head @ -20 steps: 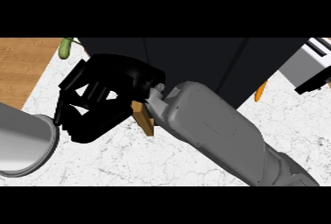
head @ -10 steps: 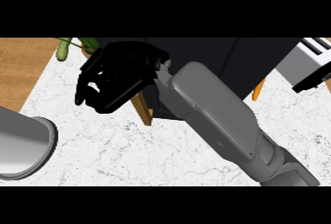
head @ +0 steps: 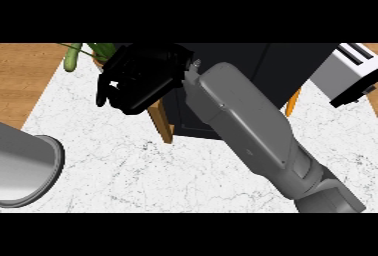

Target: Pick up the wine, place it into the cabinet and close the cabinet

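Observation:
My right hand (head: 139, 80) reaches across to the upper left, with its grey forearm (head: 251, 130) running diagonally from the lower right. Its black fingers look relaxed and lie over the top of the cabinet's wooden door (head: 162, 126), which shows edge-on. The dark cabinet (head: 236, 65) stands behind the arm. No wine bottle shows; the hand and arm hide most of the cabinet's front. A grey metal cylinder (head: 26, 167) shows at the lower left.
A silver toaster (head: 347, 75) stands at the right edge. A green plant (head: 88, 52) sits at the top left by the wooden surface (head: 26, 80). An orange strip (head: 293, 101) shows beside the cabinet's right side. White marble counter (head: 148, 175) fills the foreground.
My right hand has moved up and slightly right along the door's edge. The grey metal cylinder has stayed in about the same place.

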Controlling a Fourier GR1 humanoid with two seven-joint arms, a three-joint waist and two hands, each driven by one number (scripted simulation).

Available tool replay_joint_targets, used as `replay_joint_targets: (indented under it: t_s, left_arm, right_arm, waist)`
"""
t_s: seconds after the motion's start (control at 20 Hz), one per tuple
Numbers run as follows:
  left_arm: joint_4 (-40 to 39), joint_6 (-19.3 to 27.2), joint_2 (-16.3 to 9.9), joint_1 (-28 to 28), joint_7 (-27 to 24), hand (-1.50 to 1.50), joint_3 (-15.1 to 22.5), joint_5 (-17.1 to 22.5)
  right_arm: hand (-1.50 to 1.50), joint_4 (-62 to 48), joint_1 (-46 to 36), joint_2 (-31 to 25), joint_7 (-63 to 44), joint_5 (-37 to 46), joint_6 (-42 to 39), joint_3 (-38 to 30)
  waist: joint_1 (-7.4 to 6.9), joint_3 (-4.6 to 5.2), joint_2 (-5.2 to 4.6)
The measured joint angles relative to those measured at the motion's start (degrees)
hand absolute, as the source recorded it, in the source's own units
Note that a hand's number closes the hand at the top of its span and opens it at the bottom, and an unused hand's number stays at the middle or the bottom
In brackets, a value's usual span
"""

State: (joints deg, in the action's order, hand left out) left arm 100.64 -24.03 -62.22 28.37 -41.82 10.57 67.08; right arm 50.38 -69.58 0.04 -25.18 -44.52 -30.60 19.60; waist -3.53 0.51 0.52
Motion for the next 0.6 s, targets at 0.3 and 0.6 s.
replay_joint_targets:
  t_s: [0.3,0.6]
  left_arm:
    - [0.23,0.26,0.87,-0.93,1.14,-1.5,-0.61,-0.47]
    - [0.46,1.18,1.29,-1.5,1.53,-1.5,-1.11,-1.73]
  right_arm:
    - [1.5,-1.74,0.01,-0.32,4.25,2.71,0.44,-0.78]
    - [1.5,-0.96,1.18,-0.72,7.68,5.0,0.95,-0.49]
  waist:
    - [-0.51,0.53,0.3]
    - [-0.96,1.02,0.5]
